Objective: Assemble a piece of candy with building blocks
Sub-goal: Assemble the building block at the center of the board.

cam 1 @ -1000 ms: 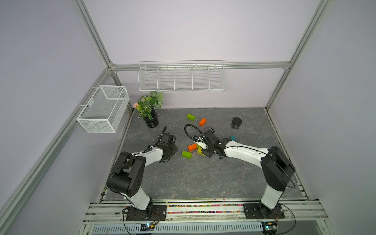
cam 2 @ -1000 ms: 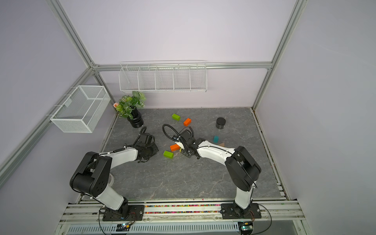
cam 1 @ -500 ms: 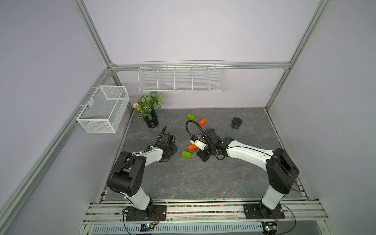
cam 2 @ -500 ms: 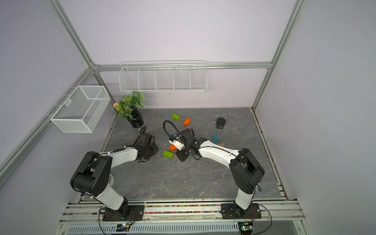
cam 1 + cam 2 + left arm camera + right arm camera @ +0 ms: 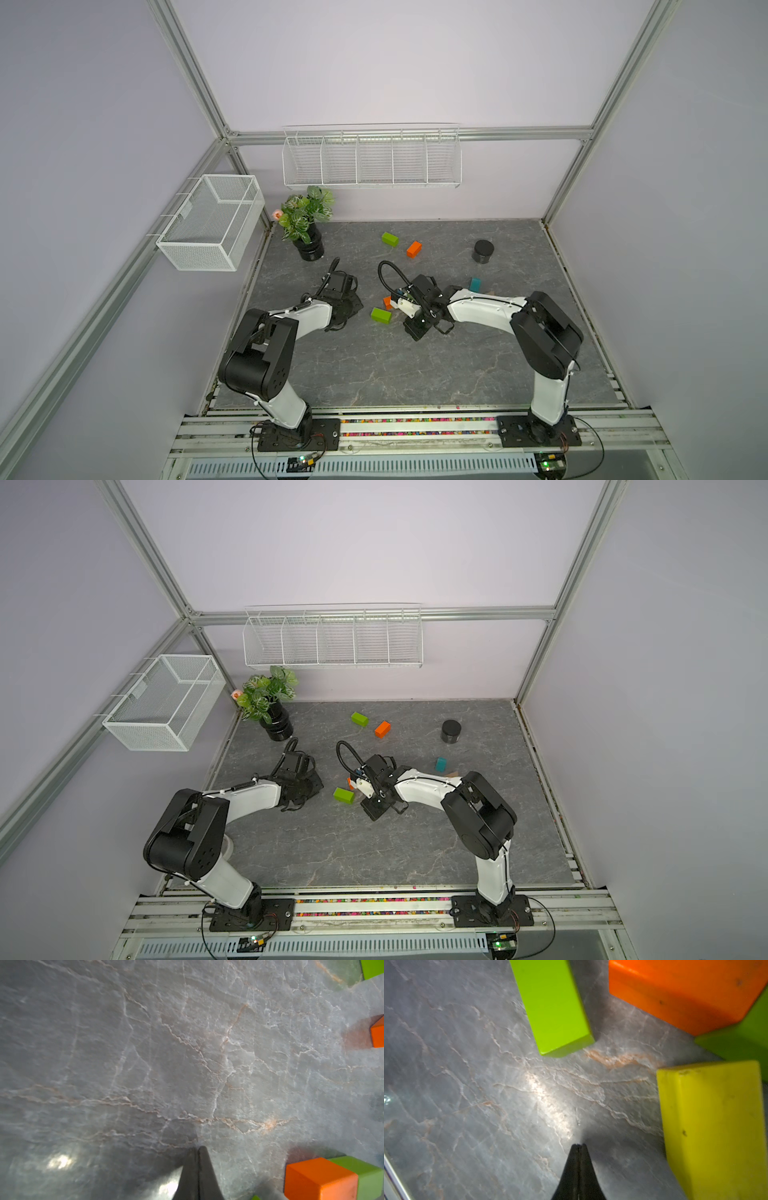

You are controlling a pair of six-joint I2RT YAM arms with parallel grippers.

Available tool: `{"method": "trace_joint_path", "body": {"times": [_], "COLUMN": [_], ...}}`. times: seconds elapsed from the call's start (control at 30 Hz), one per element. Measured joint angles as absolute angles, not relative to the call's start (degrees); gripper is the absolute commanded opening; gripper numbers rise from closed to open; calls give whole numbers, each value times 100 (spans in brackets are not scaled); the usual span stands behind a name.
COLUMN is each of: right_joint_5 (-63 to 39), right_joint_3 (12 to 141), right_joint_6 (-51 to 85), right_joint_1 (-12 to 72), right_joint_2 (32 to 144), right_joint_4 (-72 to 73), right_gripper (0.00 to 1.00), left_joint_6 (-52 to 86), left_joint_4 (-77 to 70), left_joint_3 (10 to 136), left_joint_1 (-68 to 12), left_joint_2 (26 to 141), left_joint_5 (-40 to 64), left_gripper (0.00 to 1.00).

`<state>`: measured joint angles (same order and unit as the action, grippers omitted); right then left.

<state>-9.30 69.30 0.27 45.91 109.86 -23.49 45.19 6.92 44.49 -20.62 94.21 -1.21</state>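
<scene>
Our right pincer (image 5: 578,1146) is pressed together on nothing; just beside it we find a yellow brick (image 5: 714,1126), a green brick (image 5: 381,316) and an orange brick (image 5: 387,302). Left of it, our left pincer (image 5: 196,1148) is pressed together too. Beyond it lie a teal brick (image 5: 475,284) and a far green brick (image 5: 390,239).

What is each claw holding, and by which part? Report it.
Nothing is held: the left claw and the right claw are both shut with nothing between their tips.
</scene>
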Motion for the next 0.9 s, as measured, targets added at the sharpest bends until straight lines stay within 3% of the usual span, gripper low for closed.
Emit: {"method": "trace_joint_path", "body": {"times": [0.9], "right_joint_5": [-10], "right_joint_3": [7384], "right_joint_6": [-75], "right_joint_1": [4106], "right_joint_2": [11354], "right_joint_4": [-2178], "right_gripper": [7], "left_joint_6": [4517], "left_joint_4": [436], "left_joint_3": [4552], "left_joint_1": [-2051], "left_joint_2": [9620], "left_joint_5": [-93], "left_gripper": [0]}}
